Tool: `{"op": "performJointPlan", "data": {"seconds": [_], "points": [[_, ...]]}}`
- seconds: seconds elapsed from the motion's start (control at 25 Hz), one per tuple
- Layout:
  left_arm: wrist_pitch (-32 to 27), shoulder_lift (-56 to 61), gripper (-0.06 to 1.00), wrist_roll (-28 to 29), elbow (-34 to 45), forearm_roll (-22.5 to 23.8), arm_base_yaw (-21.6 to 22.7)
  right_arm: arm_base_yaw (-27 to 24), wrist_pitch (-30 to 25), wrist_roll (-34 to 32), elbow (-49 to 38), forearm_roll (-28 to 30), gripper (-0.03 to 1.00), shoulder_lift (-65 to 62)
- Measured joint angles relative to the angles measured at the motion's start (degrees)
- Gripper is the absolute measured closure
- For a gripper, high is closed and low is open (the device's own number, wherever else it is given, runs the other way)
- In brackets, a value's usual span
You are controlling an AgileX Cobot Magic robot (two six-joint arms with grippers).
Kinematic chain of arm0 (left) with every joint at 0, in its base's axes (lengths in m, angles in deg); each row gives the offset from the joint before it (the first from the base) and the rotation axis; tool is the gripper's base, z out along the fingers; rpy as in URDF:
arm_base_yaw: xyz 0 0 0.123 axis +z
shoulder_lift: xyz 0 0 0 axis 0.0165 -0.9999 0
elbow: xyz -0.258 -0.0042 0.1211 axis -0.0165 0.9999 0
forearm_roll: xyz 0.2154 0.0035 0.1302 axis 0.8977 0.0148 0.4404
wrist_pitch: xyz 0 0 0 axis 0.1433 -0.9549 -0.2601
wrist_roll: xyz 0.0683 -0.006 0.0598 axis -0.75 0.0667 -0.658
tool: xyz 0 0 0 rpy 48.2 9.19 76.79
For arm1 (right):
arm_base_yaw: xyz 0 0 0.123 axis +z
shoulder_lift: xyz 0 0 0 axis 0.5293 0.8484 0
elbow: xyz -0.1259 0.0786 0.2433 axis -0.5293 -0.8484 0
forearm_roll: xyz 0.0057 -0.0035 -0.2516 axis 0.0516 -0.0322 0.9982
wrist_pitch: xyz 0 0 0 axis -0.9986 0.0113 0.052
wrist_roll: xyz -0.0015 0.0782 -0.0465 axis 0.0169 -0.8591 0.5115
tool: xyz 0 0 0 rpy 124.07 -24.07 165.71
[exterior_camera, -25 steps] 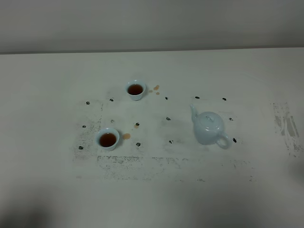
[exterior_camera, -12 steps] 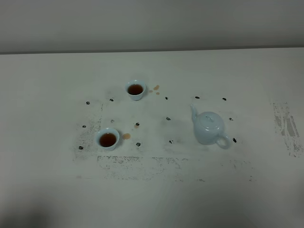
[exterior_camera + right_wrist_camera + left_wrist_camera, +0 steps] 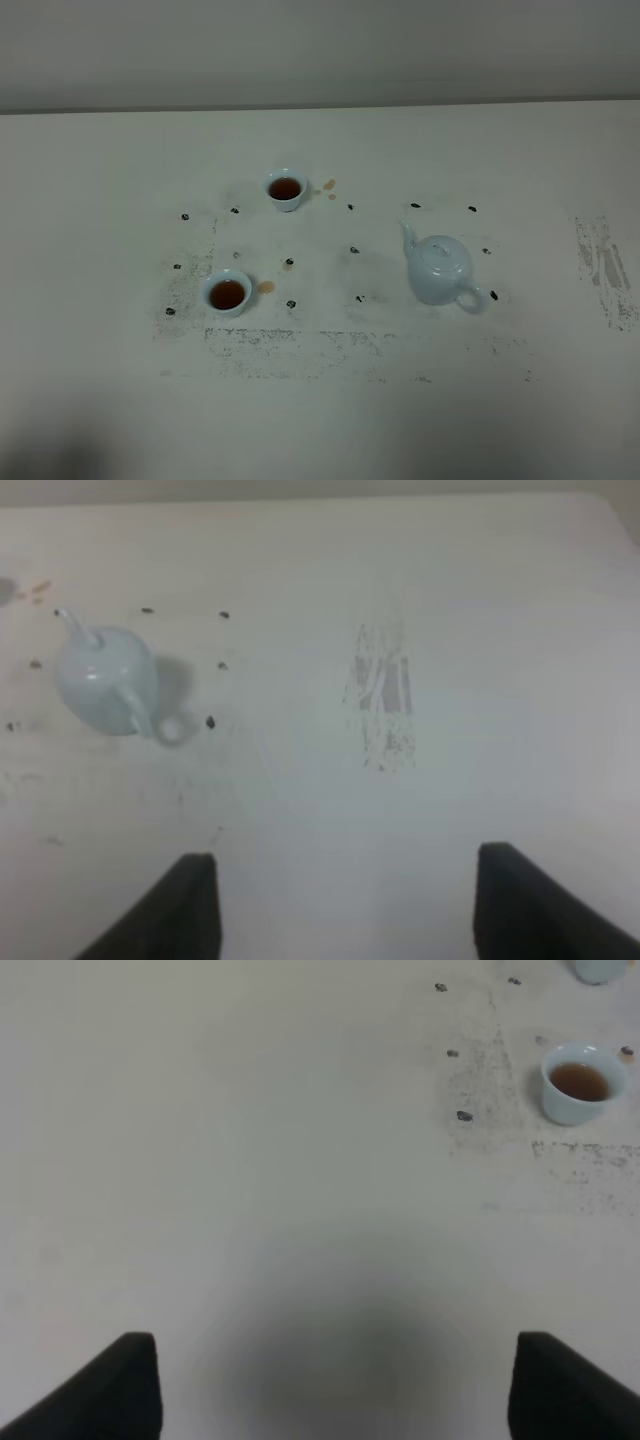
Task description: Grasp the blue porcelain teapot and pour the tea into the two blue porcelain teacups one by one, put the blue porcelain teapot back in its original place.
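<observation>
Teapot [image 3: 441, 270]: blue porcelain, upright on the table, lid on, right of centre in the high view. Spout aims toward the far left, loop handle toward the near right. Nothing touching it. Also in the right wrist view [image 3: 104, 680].
Table [image 3: 120, 400]: pale top, scuffed grey patches around the work area and one streaked patch [image 3: 603, 268] at the right edge.
Right gripper [image 3: 340, 905]: two dark fingertips at the frame edge, spread wide, nothing between them. Well apart from the teapot, over bare table.
Left gripper [image 3: 335, 1390]: two dark fingertips set far apart, nothing held. Over bare table, well clear of the cups.
Near teacup [image 3: 227, 293]: upright, brown tea inside, left of the teapot, well apart from it. Also in the left wrist view [image 3: 579, 1084].
Far teacup [image 3: 286, 189]: upright, brown tea inside, further back and slightly right of the near one.
Tea spots: one brown drip [image 3: 266, 287] just beside the near teacup, a few more [image 3: 327, 186] just right of the far teacup.
Black marks [image 3: 354, 250]: small dark dots scattered around cups and teapot.
</observation>
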Motion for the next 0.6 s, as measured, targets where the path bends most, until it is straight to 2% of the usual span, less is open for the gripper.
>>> {"op": "performJointPlan", "data": {"seconds": [0.6], "points": [[0.00, 0.00, 0.26, 0.00, 0.00, 0.00, 0.00, 0.00, 0.00, 0.00, -0.10, -0.25, 0.44, -0.01]]}}
